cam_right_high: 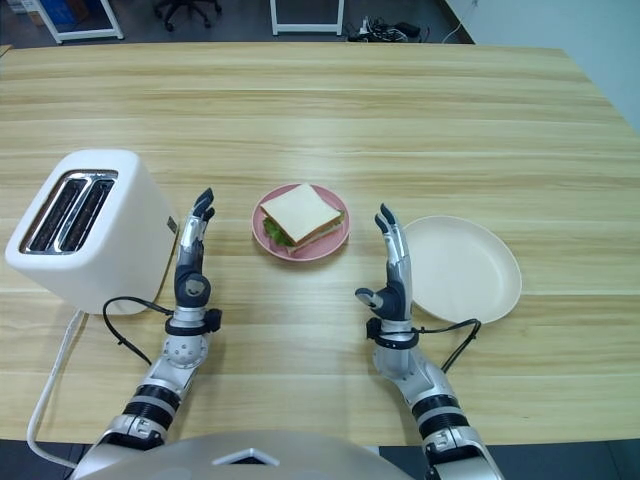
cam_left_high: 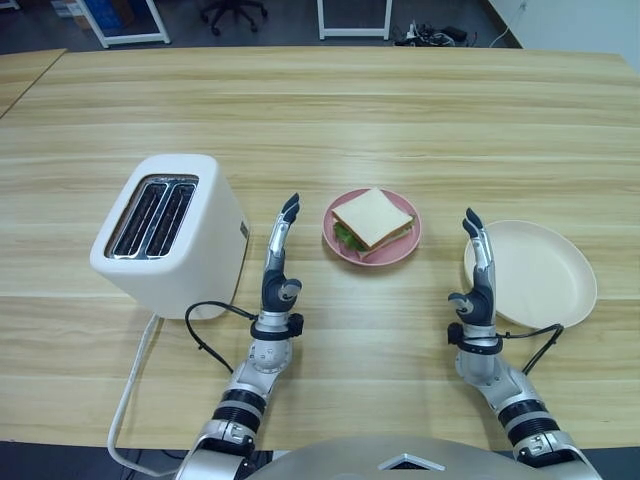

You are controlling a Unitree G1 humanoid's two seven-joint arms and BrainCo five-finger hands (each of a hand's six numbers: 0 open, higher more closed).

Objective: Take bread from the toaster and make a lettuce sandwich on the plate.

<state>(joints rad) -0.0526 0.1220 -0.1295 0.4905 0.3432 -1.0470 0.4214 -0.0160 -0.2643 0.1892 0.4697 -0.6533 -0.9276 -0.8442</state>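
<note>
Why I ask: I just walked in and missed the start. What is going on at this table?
Nothing is being handled at this moment. The robot's left hand and right hand stand upright with fingers open, holding nothing, on either side of the pink plate. On that plate lies a sandwich with lettuce showing under its top slice, so the job looks done. The toaster stands to the left, and a cream plate lies by the right hand.

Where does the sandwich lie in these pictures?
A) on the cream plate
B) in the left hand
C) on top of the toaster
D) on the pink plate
D: the sandwich rests on the pink plate, between the toaster and the cream plate.
</note>
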